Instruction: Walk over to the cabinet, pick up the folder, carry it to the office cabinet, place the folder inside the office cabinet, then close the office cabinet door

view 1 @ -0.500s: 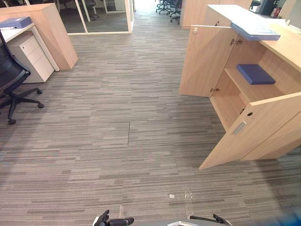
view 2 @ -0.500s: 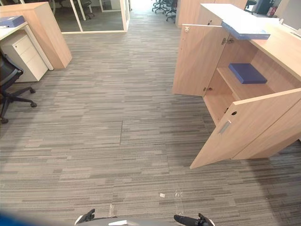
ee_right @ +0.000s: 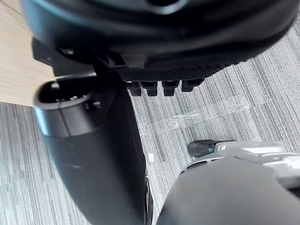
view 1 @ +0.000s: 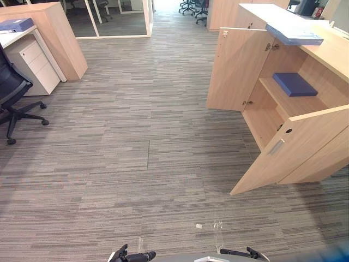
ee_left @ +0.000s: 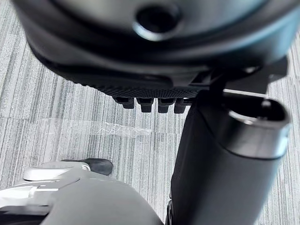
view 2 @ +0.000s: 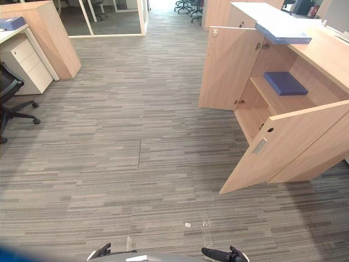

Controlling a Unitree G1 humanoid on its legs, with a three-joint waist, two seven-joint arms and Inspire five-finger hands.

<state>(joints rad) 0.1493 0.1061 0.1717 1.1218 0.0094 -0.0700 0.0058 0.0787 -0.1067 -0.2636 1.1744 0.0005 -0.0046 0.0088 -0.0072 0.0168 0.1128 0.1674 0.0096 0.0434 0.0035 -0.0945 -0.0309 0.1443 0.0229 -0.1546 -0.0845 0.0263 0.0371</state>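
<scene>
Dk-blue folder (view 1: 295, 84), thin, lying flat in open cabinet (view 1: 238, 71).

Right hand (ee_right: 164, 51) hangs above grey carpet (ee_right: 265, 89).

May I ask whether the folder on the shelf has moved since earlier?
No: the folder sits where it did on the shelf; only the camera shifted.

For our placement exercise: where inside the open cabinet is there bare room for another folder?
Bare: the shelf in front of and beside the dark blue folder, and the bottom compartment below. Crowded: the shelf's back, under that folder.
</scene>
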